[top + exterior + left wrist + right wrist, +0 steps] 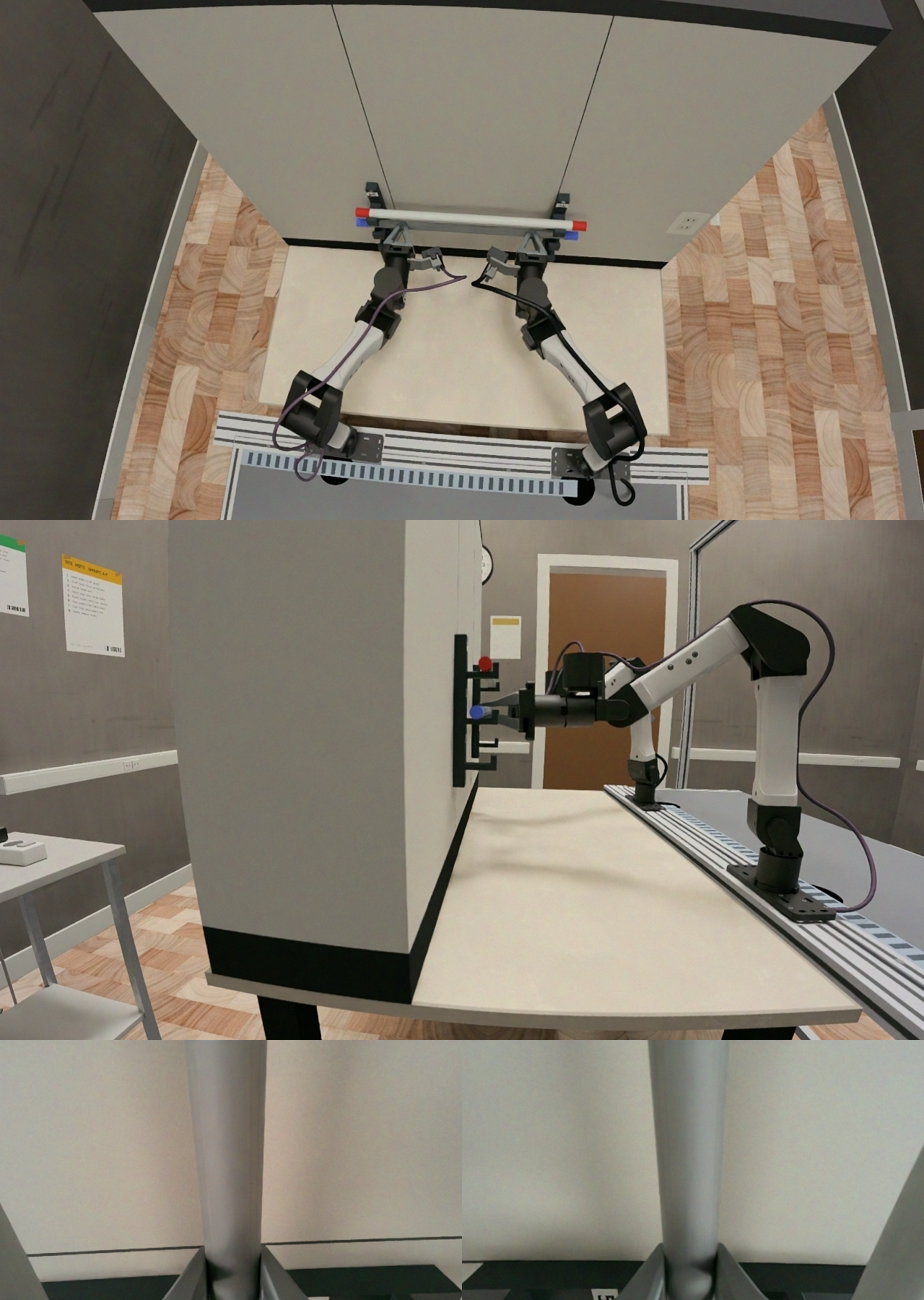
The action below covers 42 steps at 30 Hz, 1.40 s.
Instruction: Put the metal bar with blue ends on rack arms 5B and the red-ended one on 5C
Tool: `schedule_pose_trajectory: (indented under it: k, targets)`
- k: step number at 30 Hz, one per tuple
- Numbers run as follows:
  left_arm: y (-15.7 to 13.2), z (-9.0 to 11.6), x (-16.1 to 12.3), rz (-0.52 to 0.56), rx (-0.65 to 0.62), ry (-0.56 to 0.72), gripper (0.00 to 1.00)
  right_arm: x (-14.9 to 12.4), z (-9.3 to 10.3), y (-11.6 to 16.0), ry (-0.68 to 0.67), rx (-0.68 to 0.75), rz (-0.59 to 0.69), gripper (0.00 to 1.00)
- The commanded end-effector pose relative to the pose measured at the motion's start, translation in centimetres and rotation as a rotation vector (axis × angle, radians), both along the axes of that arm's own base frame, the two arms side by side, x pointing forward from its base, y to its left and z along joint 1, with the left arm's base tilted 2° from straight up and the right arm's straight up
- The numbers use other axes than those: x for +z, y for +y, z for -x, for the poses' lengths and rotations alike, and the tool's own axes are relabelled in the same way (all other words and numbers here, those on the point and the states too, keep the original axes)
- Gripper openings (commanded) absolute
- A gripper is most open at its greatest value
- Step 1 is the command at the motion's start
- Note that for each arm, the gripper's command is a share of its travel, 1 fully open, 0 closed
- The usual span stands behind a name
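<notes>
Left pincer [399, 227] [489, 711] [232, 1260] and right pincer [532, 234] [690, 1254] are both closed around the blue-ended bar [465, 229] [476, 711] [231, 1148] [690, 1148], one toward each end. Bar runs level along the front of the panelled unit [474, 116] [284, 733] [108, 1148] [787, 1148], at the middle arm of the near rack upright [460, 746], inside the arm's upturned tip. Can't tell from here whether its weight is on the arm. Red-ended bar [474, 219] [485, 663] [18, 1264] [891, 1228] sits on the top arm, behind the raised tip, no pincer on it. It's the main obstacle overhead: above the blue-ended bar, covering part of it from the top, and cutting across a lower corner of each wrist view. Bottom arm [481, 765] of the near upright carries no bar. Labels are mostly hidden or too small; right wrist only shows part of a "5" on one tag [605, 1295]. Purple cable [388, 297] [833, 649] loops over the left arm, black cable [574, 352] along the right; both loop inboard above the tabletop [452, 362] [581, 908]. Outlet [688, 222] is well apart, beyond the right end of the bars. White side table [71, 849] stands behind the unit, out of the way.
</notes>
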<state>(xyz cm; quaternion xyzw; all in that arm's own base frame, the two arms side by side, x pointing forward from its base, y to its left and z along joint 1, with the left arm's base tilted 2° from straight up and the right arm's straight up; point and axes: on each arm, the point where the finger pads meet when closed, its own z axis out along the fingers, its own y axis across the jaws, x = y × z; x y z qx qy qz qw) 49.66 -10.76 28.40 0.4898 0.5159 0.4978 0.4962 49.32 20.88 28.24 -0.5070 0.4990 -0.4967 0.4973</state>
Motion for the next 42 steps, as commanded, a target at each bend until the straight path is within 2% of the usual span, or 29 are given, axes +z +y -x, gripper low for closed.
schedule_pose_trajectory:
  k: [1, 7, 22, 24, 39, 42]
  targets:
    - [0.39, -0.18, 0.22, 0.002, 0.008, -0.03, 0.16, -0.08, -0.29, 0.2, -0.019, 0.008, -0.003, 0.16]
    - [0.39, -0.18, 0.22, 0.002, 0.008, -0.03, 0.21, -0.08, -0.29, 0.2, -0.019, 0.008, -0.003, 0.21]
    - [0.39, -0.18, 0.22, 0.002, 0.008, -0.03, 0.43, -0.08, -0.29, 0.2, -0.019, 0.008, -0.003, 0.43]
    - [0.39, -0.18, 0.22, 0.002, 0.008, -0.03, 0.43, -0.08, -0.29, 0.2, -0.019, 0.008, -0.003, 0.43]
    - [0.39, -0.18, 0.22, 0.002, 0.008, -0.03, 0.64, -0.08, -0.29, 0.2, -0.019, 0.008, -0.003, 0.64]
    - [0.38, -0.06, 0.22, 0.002, 0.008, -0.03, 0.64, -0.08, -0.17, 0.2, -0.019, 0.008, -0.003, 0.64]
